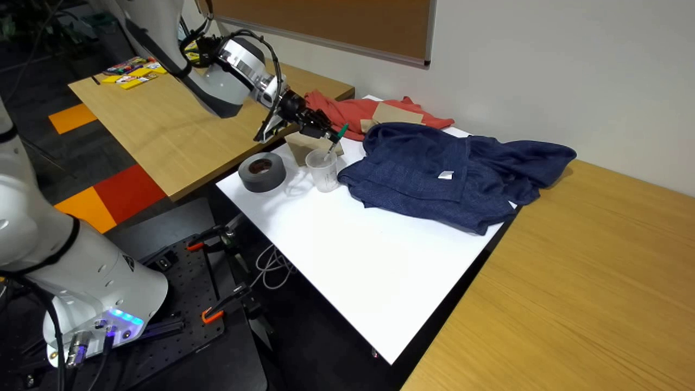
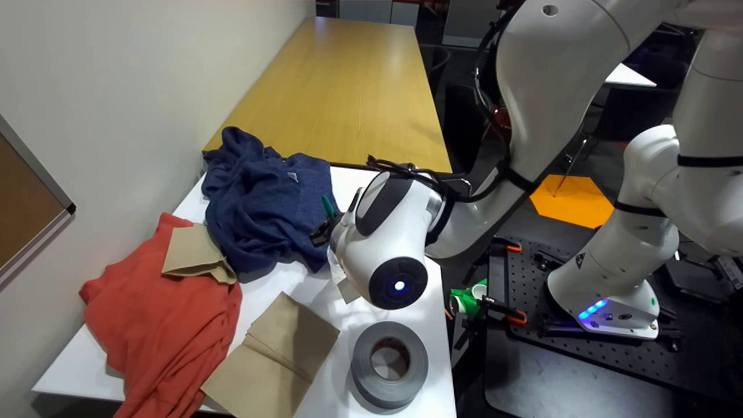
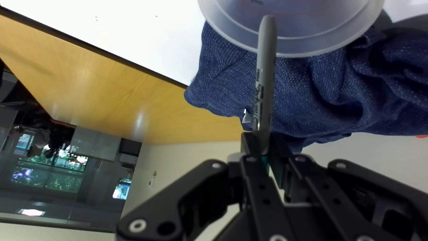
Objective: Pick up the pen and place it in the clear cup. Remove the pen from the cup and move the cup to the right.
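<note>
The pen has a green cap and a grey barrel and is tilted, barrel end down. My gripper is shut on it near the cap. In the exterior view the barrel's lower end is at the mouth of the clear cup, which stands upright on the white table. In the wrist view the grey barrel points from the fingers across the cup's rim; I cannot tell how deep the end is. In an exterior view the green cap shows, and the wrist mostly hides the cup.
A grey tape roll is beside the cup; it also shows in an exterior view. A navy garment lies against the cup's other side. Brown cardboard and a red cloth lie near the wall.
</note>
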Robot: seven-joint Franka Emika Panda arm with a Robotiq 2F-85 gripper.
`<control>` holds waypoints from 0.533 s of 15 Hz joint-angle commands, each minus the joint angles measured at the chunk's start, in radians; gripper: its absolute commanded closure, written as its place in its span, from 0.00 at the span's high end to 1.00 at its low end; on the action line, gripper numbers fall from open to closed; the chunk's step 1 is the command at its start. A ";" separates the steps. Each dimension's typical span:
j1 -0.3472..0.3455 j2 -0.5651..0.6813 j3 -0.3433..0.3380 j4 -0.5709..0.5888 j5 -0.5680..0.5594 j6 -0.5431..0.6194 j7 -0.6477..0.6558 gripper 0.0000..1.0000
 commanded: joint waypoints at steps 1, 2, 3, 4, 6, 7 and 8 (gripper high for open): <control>0.029 0.033 -0.004 0.029 0.011 -0.028 0.026 0.04; 0.032 0.034 -0.002 0.026 0.017 -0.027 0.028 0.04; 0.037 0.034 -0.001 0.023 0.022 -0.031 0.031 0.04; 0.042 0.030 0.001 0.017 0.026 -0.031 0.032 0.04; 0.053 0.021 0.003 0.008 0.030 -0.037 0.036 0.41; 0.058 0.016 0.004 0.005 0.031 -0.040 0.040 0.47; 0.062 0.014 0.005 0.004 0.031 -0.043 0.044 0.56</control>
